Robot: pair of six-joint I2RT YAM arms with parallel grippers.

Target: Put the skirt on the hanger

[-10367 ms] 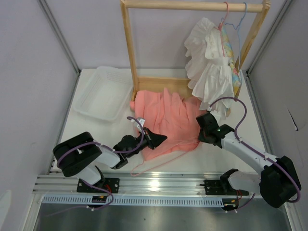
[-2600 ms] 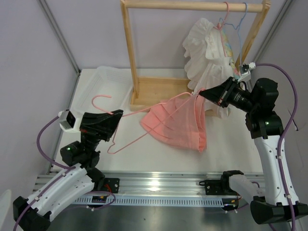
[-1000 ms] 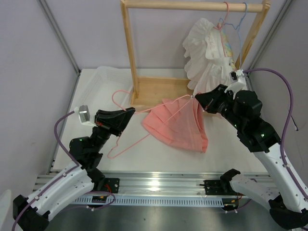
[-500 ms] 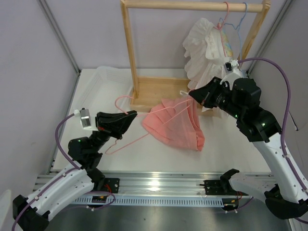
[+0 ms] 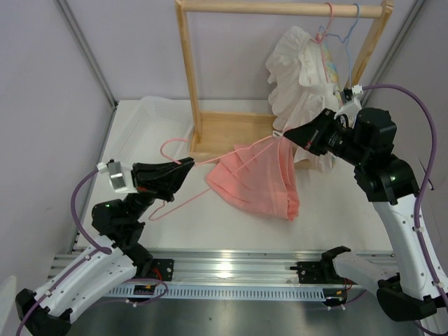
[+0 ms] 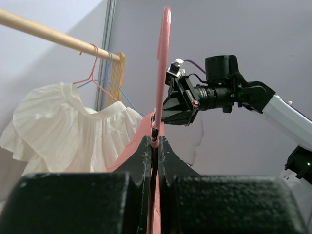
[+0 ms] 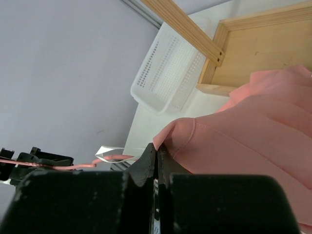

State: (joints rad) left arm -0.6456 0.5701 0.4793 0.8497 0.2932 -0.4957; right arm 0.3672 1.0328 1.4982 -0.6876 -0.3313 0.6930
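Observation:
The salmon-pink pleated skirt [image 5: 257,183] hangs in the air between my arms, its lower part near the table. My right gripper [image 5: 284,135] is shut on the skirt's top edge, which shows in the right wrist view [image 7: 243,122]. My left gripper [image 5: 187,164] is shut on the thin pink hanger [image 5: 150,217], gripping the wire [image 6: 163,73] just below the hook. The hanger's far end reaches the skirt's top beside the right gripper. How far it goes inside the cloth is hidden.
A wooden rack [image 5: 187,77] stands at the back; its rail [image 5: 280,8] carries a white ruffled garment [image 5: 301,91] on a pink hanger and a pastel garment on a blue hanger. A white basket [image 5: 150,133] sits back left.
Both arms have lifted the skirt and the hanger off the table. Over the last second both grippers have moved only a little.

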